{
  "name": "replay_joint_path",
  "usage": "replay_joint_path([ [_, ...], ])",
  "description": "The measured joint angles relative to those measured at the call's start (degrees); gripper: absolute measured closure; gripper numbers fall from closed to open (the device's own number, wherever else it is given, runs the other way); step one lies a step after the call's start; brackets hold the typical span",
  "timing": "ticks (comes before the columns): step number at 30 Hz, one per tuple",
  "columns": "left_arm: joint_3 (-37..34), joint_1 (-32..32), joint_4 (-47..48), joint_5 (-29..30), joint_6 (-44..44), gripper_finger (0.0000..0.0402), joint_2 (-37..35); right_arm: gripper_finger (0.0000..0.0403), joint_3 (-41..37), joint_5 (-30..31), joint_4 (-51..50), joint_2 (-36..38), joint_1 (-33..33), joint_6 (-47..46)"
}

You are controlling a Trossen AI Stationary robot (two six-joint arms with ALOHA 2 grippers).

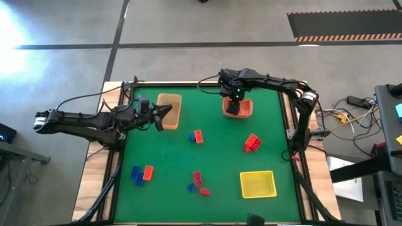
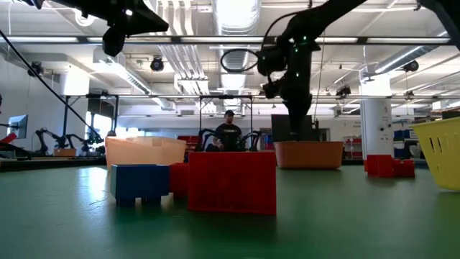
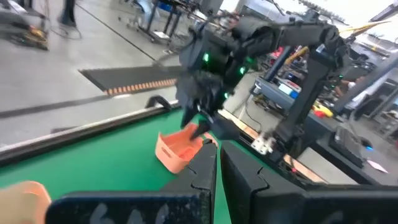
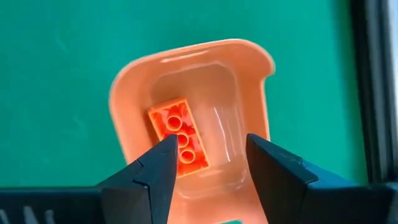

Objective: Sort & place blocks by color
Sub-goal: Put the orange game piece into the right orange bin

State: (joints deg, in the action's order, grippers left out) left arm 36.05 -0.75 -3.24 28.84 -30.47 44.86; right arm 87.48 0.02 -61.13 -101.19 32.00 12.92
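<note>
My right gripper [image 4: 208, 146] is open, pointing down over the orange bin [image 1: 247, 113] at the table's far right. An orange brick [image 4: 179, 132] lies on the bin's floor, its hollow underside up, below the fingers and apart from them. My left gripper [image 1: 168, 111] is shut and empty, held level above the tan bin [image 1: 173, 100]; it also shows in the left wrist view [image 3: 217, 155]. A blue and an orange brick [image 1: 196, 136] lie mid-table. Red bricks [image 1: 252, 142] lie to the right. Blue and orange bricks [image 1: 141, 174] lie near left. Red and blue bricks [image 1: 198, 182] lie near the middle.
A yellow mesh bin [image 1: 257, 184] stands at the near right. In the low view a red brick [image 2: 233, 180] and a blue brick [image 2: 140, 181] stand close to the camera. A person shows in the room behind the table.
</note>
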Motion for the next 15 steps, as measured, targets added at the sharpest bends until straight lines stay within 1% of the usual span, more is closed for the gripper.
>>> replay_joint_path([
  [3,0.02,-0.07,3.86,-1.43,-5.21,0.0395,-0.02,0.0231,0.02,-0.04,0.11,3.34,-0.74,-3.74],
  [6,0.02,-0.04,11.77,-3.82,-13.10,0.0395,0.00,0.0237,0.02,-0.01,0.41,6.88,-1.84,-6.91],
  [8,0.02,0.00,17.66,-7.57,-19.08,0.0395,0.00,0.0241,0.02,-0.04,1.22,9.26,-2.68,-9.24],
  [12,0.02,-0.27,29.11,-17.25,-30.86,0.0395,0.70,0.0249,0.02,-0.01,4.98,13.70,-4.53,-13.77],
  [15,0.02,-1.07,36.28,-24.06,-36.94,0.0395,2.10,0.0256,0.02,0.03,9.12,16.33,-5.97,-16.35],
])
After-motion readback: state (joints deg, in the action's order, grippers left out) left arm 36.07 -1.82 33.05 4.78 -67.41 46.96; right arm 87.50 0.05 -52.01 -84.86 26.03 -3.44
